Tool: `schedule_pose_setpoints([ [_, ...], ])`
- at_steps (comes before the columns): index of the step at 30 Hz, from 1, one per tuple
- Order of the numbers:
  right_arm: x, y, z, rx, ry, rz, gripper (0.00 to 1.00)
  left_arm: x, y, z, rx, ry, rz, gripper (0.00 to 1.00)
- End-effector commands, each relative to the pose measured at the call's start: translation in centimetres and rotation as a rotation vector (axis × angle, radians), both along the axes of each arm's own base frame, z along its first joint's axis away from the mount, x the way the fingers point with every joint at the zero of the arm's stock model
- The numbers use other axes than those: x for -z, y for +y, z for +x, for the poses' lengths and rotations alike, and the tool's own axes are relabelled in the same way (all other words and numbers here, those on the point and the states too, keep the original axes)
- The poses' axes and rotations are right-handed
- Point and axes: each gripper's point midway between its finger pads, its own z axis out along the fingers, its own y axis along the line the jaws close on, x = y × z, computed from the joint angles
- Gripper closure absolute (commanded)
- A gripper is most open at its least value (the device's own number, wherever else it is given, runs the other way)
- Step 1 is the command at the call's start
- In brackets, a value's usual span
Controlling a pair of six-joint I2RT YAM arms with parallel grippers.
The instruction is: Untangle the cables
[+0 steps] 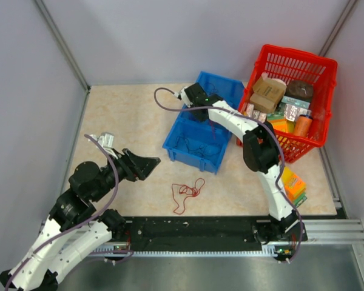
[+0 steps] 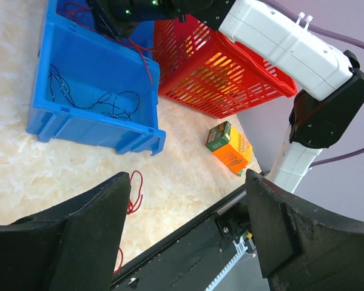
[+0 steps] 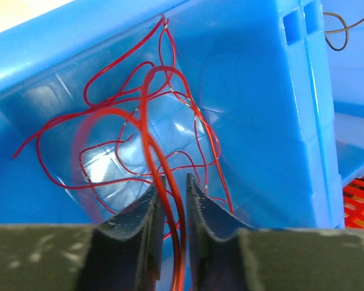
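Observation:
A bright red cable bundle [image 3: 139, 121] lies in the middle blue bin [image 3: 261, 91]. My right gripper [image 3: 175, 182] is down in that bin, its jaws nearly together with two red strands running between them; from above it [image 1: 194, 108] sits at the bin's near edge. Thin dark cables [image 1: 197, 145] lie tangled in the near blue bin [image 1: 176, 145], and also show in the left wrist view [image 2: 103, 100]. A second red cable [image 1: 185, 191] lies loose on the table in front of that bin. My left gripper [image 1: 147, 165] is wide open and empty, left of it.
A red basket [image 1: 327, 63] full of packets stands at the back right, right beside the blue bins. Orange and green boxes [image 1: 293, 185] lie at the right near edge. The black rail [image 1: 194, 230] runs along the table front.

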Motion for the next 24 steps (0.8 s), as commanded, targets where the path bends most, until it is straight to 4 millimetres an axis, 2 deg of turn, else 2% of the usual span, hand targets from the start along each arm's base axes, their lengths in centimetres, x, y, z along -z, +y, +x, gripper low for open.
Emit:
schedule_pose_setpoints([
  [1, -4.9, 0.2, 0.7, 0.031, -0.097, 0.067, 0.72, -0.1, -0.1, 0.2, -0.002, -0.013, -0.013, 0.20],
  [5, -9.9, -0.1, -0.2, 0.067, -0.142, 0.147, 0.48, 0.2, -0.9, 0.5, 0.020, 0.001, -0.013, 0.20],
  [9, -14.1, -0.4, -2.4, 0.103, -0.148, 0.260, 0.40, 0.3, -1.5, 0.7, 0.037, 0.010, -0.019, 0.20],
  [12, -15.7, -0.9, -4.2, 0.130, -0.139, 0.319, 0.39, 0.6, -1.8, 0.8, 0.045, 0.016, -0.025, 0.20],
  [16, -14.3, -0.3, -7.1, 0.099, -0.038, 0.389, 0.39, 0.9, -2.1, 0.8, 0.057, 0.029, -0.035, 0.20],
  [20, -12.3, 0.2, -7.5, 0.094, 0.011, 0.394, 0.42, 0.8, -2.5, 0.7, 0.074, 0.031, -0.041, 0.20],
  [24, -10.9, 2.2, -8.8, 0.029, 0.096, 0.452, 0.48, 0.6, -2.2, 0.6, 0.068, 0.026, -0.039, 0.20],
])
